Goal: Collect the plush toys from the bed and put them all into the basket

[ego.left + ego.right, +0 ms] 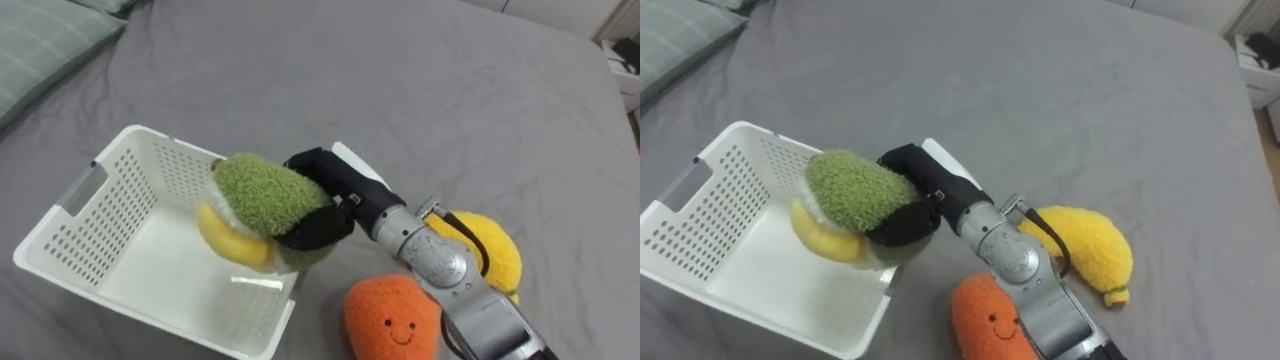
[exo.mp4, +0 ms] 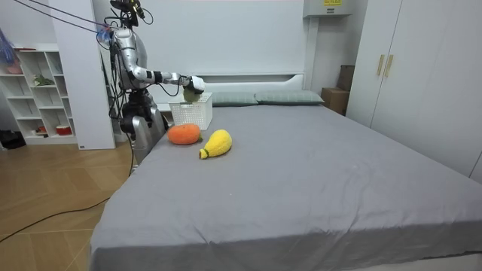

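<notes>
Grey bed, white basket below, right hand clamped on green plush — get it past the rim b4 letting go, drop low.

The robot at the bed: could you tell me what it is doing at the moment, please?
The robot stands at the side of the bed with its right hand curled round a green and yellow plush toy, holding it over the edge of the white basket, not yet dropped in. An orange plush toy and a yellow plush toy lie on the bed beside the basket.
</notes>
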Controlling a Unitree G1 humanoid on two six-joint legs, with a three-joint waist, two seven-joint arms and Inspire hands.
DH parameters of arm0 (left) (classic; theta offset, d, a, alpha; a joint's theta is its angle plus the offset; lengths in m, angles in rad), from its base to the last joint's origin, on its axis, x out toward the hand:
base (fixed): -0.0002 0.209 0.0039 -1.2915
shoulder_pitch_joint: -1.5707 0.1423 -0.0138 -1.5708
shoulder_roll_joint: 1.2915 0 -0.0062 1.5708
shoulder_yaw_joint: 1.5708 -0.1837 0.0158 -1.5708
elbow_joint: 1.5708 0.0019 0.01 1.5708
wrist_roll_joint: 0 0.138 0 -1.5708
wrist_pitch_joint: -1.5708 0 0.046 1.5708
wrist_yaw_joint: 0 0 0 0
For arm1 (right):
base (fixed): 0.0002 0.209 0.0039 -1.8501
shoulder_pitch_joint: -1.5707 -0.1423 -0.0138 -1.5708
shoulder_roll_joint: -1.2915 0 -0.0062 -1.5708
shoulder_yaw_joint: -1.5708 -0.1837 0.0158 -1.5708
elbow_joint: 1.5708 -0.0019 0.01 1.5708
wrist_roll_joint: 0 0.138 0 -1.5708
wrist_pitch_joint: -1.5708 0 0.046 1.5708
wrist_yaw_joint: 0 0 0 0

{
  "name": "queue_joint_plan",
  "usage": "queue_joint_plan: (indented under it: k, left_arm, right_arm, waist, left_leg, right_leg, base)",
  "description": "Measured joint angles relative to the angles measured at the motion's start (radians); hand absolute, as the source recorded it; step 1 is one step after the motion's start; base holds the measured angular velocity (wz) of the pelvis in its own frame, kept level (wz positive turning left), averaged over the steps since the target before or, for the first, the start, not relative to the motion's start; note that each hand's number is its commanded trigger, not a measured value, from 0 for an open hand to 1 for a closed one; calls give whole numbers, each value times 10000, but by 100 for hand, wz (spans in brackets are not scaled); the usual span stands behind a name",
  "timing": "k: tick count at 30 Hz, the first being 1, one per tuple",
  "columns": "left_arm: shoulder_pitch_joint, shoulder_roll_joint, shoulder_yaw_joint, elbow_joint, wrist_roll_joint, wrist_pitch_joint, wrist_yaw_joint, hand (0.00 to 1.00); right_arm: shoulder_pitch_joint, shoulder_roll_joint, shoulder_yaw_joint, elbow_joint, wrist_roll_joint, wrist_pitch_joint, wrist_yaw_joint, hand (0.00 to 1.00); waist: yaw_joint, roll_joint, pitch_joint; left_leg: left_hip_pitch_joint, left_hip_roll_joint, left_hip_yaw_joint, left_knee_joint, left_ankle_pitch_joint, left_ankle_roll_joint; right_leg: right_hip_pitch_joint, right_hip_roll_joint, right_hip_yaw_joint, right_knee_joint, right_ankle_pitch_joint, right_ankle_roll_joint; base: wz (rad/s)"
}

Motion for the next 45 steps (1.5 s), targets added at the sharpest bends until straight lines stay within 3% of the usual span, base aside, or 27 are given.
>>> queue_joint_plan:
  k: [13, 14, 15, 16, 17, 26, 45]
  left_arm:
    - [-42, 75, -66, -10, -72, -194, 121, 0]
    - [-38, 71, -74, -11, -70, -193, 157, 0]
    - [-35, 72, -84, -10, -72, -193, 189, 0]
    - [-38, 72, -86, -11, -68, -193, 192, 0]
    - [-38, 71, -90, -10, -68, -193, 194, 0]
    - [-91, 87, -84, -10, -63, -199, 184, 0]
    - [-147, 68, -91, -11, 10, -324, 98, 0]
  right_arm:
    - [-159, 185, 627, 582, -291, 58, 214, 100]
    - [-158, 205, 628, 655, -293, 58, 215, 88]
    - [-160, 247, 629, 749, -292, 56, 213, 70]
    - [-160, 266, 629, 811, -291, 56, 212, 26]
    - [-159, 280, 662, 925, -291, 56, 211, 0]
    - [-180, 381, 934, 1294, -281, 56, 59, 0]
    - [-181, 407, 988, 1367, -270, 49, -87, 0]
  waist:
    - [246, -97, 20]
    - [262, -113, 24]
    - [284, -128, 25]
    - [289, -132, 23]
    - [302, -135, 21]
    - [540, -136, 21]
    - [525, -128, 25]
  left_leg:
    - [-97, -27, -197, -26, 56, 30]
    - [-116, -29, -231, -26, 56, 31]
    - [-136, -30, -247, -24, 57, 31]
    - [-144, -31, -253, -22, 57, 31]
    - [-153, -44, -262, -21, 57, 31]
    - [-227, -125, -406, -8, 67, 46]
    - [-254, -157, -510, -8, 68, 49]
  right_leg:
    - [16, -80, -217, 31, -1, 9]
    - [14, -81, -252, 31, -1, 9]
    - [4, -80, -269, 28, -1, 9]
    - [-1, -80, -272, 27, -1, 9]
    - [-6, -81, -281, 25, -1, 9]
    - [-28, -96, -299, -4, -5, 14]
    - [-22, -107, -301, 0, -27, 50]
  base:
    - [3]
    - [7]
    - [6]
    - [4]
    - [0]
    - [4]
    - [1]
